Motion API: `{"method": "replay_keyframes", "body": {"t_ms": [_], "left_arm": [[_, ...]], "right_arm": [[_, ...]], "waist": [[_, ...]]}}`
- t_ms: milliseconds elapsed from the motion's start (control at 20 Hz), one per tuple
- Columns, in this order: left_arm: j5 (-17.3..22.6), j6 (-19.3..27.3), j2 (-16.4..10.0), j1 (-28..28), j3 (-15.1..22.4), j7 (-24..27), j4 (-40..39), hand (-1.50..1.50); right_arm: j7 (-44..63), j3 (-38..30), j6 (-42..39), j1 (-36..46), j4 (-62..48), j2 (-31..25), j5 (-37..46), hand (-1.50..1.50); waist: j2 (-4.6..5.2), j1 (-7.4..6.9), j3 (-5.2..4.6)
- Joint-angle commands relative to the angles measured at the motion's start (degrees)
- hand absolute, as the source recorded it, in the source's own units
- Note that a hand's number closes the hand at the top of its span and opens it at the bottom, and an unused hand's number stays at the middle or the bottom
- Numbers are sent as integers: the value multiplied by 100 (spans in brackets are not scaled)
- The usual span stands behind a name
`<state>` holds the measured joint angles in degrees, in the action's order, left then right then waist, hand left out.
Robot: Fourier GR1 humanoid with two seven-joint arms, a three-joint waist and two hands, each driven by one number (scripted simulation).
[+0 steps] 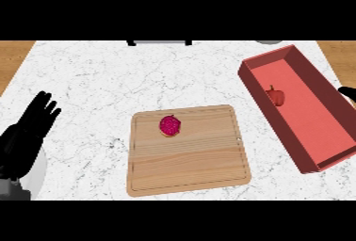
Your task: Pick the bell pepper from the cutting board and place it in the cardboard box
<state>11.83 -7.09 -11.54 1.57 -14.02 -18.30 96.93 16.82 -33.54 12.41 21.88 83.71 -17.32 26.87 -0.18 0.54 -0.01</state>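
The bell pepper (276,96) lies in the box (313,120) at two o'clock, task looks done; left hand (33,124) at eight o'clock is open, empty, right hand (350,94) unreadable.

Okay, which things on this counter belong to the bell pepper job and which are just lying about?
Belonging to the job: bell pepper, already lying inside the red box; wooden cutting board.

Just lying about: pink item, sitting on the cutting board's far part.
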Motion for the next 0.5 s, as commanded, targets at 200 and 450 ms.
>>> {"method": "replay_keyframes", "body": {"t_ms": [200,450], "left_arm": [[-235,79,170,118,149,231,-273,0],[-130,-45,144,-405,103,18,380,0]], "right_arm": [[-570,-398,-742,-1196,799,-226,-1159,-150],[-617,-632,-988,-1477,671,-663,-1388,-150]], "waist": [[10,-19,1],[9,-54,1]]}}
